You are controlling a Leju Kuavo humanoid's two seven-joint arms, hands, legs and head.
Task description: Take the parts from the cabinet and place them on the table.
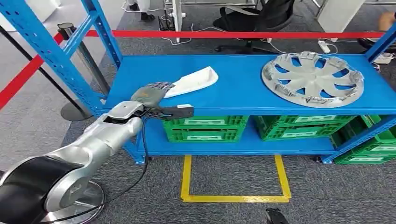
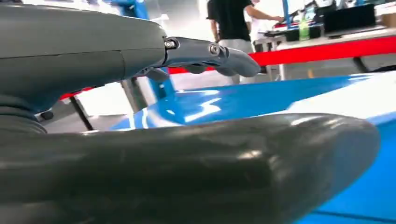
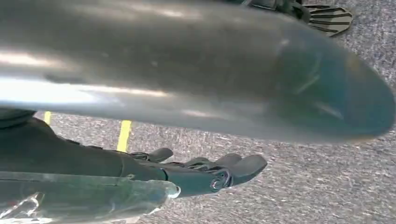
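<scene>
**Left hand at the white part on the blue shelf**

The left hand [image 1: 150, 93], fingers spread and holding nothing, reaches the near end of the white part [image 1: 194, 80] on the cabinet [image 1: 243, 88]. A silver wheel cover [image 1: 312, 79] lies far right. Green crates [image 1: 205, 128] sit below, contents hidden. The right hand [image 3: 205, 172] hangs over carpet, fingers loosely extended, empty

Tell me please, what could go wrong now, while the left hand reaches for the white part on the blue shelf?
1. The left hand meets only the near end of the white part; a grip so far from the middle may let it tilt or slip.
2. The part lies loose on the smooth shelf, so a push could slide it away instead of lifting it.
3. The hubcap lies near the shelf's front edge; a sweeping arm might knock it.
</scene>
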